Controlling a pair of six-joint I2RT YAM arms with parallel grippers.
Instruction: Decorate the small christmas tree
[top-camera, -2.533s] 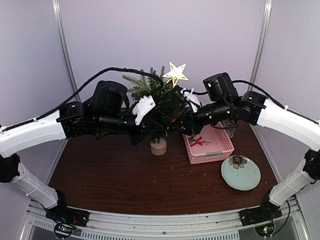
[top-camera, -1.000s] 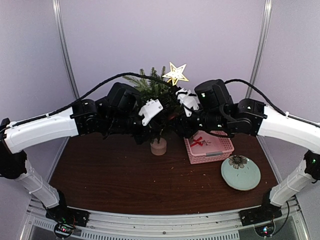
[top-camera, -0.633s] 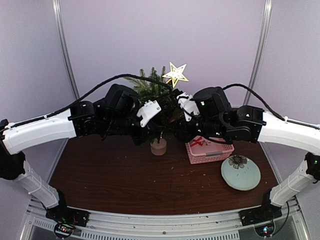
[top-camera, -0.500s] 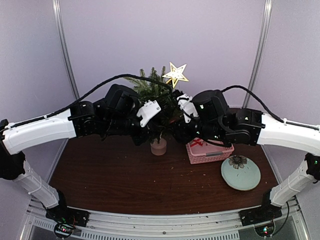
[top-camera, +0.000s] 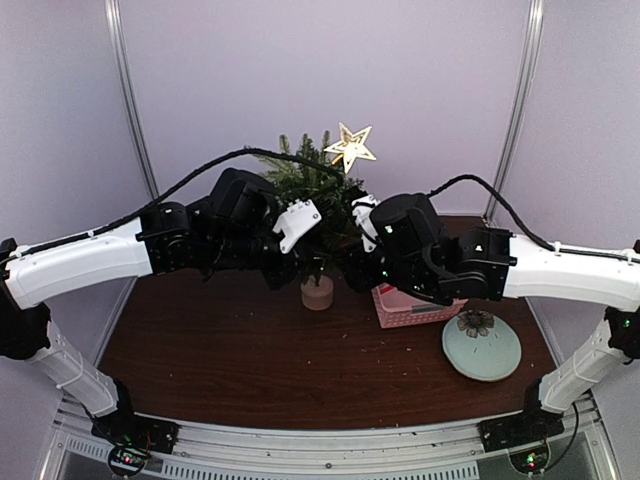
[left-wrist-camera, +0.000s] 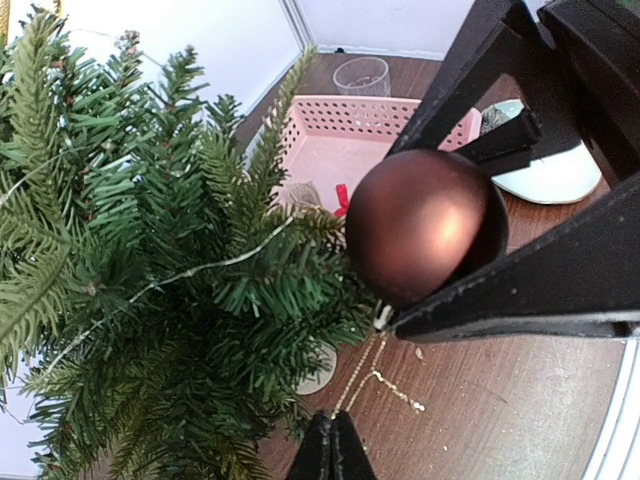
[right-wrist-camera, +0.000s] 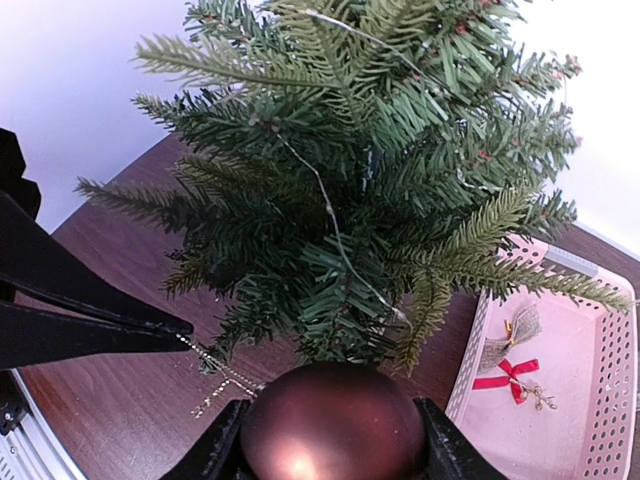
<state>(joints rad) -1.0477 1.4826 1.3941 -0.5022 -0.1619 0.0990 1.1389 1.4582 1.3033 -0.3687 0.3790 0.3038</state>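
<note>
Close by small christmas tree (top-camera: 305, 190) and pink basket (right-wrist-camera: 610, 420), right claw (right-wrist-camera: 332, 442) grips bauble (left-wrist-camera: 420, 225), left claw (left-wrist-camera: 333, 445) pinches its cord (left-wrist-camera: 359, 372).

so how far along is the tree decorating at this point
Done: a gold star tops the small christmas tree. In hand: the right gripper clamps a brown ball beside the branches, while the left gripper, shut, pinches its gold cord; the ball is not yet hung. Left: a red bow and a tan bow lie in the pink basket.
</note>
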